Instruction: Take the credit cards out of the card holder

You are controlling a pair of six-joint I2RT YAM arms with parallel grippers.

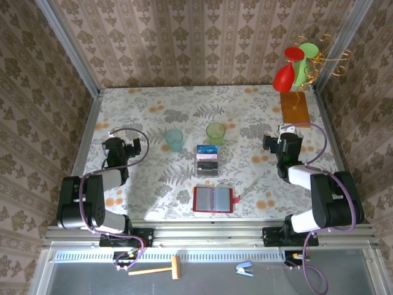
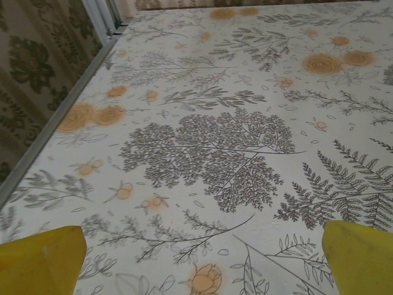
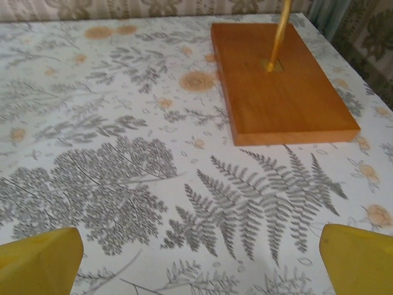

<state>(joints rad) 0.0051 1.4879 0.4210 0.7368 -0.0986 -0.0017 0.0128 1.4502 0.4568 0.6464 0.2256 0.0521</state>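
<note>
The red card holder point(image 1: 213, 199) lies open at 6 o'clock on the bench point(image 1: 153, 184). The left tool point(image 2: 202, 264) at 9 o'clock and the right tool point(image 3: 202, 264) at 3 o'clock are spread wide, holding nothing.

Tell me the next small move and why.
Probably bring the right gripper toward the card holder. The holder lies open and flat, untouched, between the arms. The right gripper is open over bare table and seems slightly nearer than the left gripper.
</note>
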